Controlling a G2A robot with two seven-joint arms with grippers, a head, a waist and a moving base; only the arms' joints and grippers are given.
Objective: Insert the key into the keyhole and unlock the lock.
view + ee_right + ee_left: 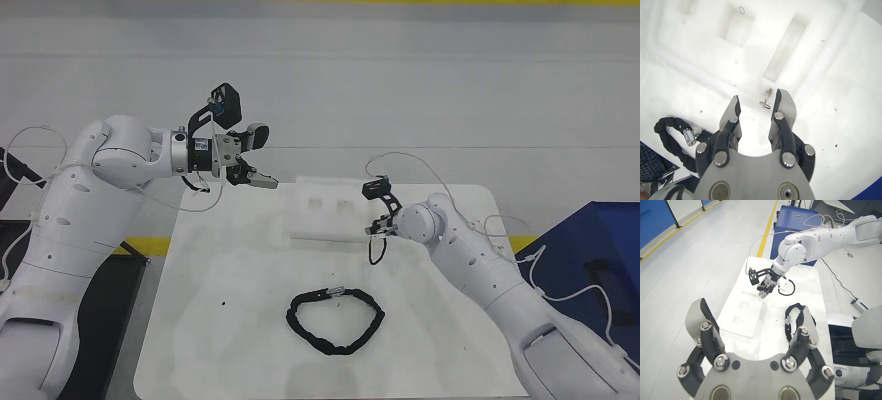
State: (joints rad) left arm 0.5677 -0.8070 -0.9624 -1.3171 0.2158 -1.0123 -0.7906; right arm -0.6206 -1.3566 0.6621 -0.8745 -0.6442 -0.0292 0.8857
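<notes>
Hovering my open right gripper (757,95) over the key (765,103), I judge pickup comes next: close squarely; left gripper (754,304) hangs open.

White table (200,330), white foam block (320,228) with recesses at its far edge, blue cart (600,240) beside

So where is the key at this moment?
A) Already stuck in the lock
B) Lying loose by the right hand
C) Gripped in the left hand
B: the right wrist view shows the key lying loose on the white surface, just ahead of the open right hand. The left hand is open and empty, and the keyhole of the lock has nothing in it.
</notes>
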